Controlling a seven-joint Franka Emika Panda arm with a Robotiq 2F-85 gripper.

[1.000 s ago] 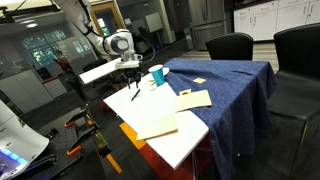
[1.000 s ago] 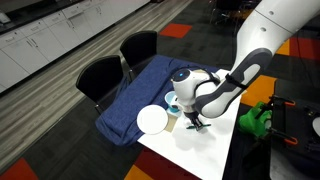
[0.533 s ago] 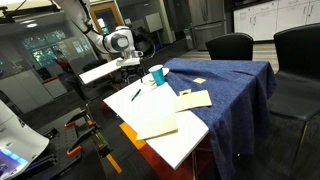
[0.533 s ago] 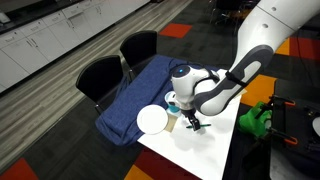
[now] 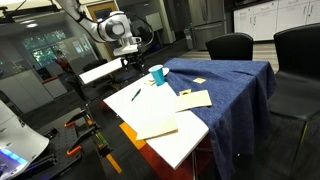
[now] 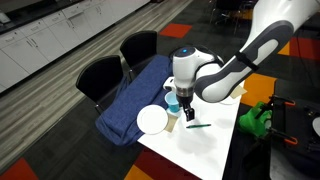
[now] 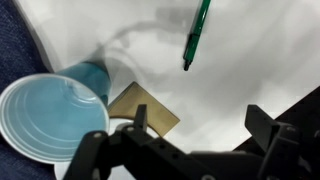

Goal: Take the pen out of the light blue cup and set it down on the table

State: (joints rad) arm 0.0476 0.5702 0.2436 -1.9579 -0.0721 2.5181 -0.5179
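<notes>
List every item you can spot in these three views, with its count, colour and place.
pen: one, green, lying flat on the bare tabletop, outside the cup
light blue cup: one, upright near the cloth's edge, nothing in it
table: one, white top
cloth: one, dark blue, covering part of the table
paper sheets: several, tan, on tabletop and cloth
chairs: two, black, at the clothed end
arm: one, white, reaching over the table
claw: one, dark, open and empty, above the tabletop between cup and pen
</notes>
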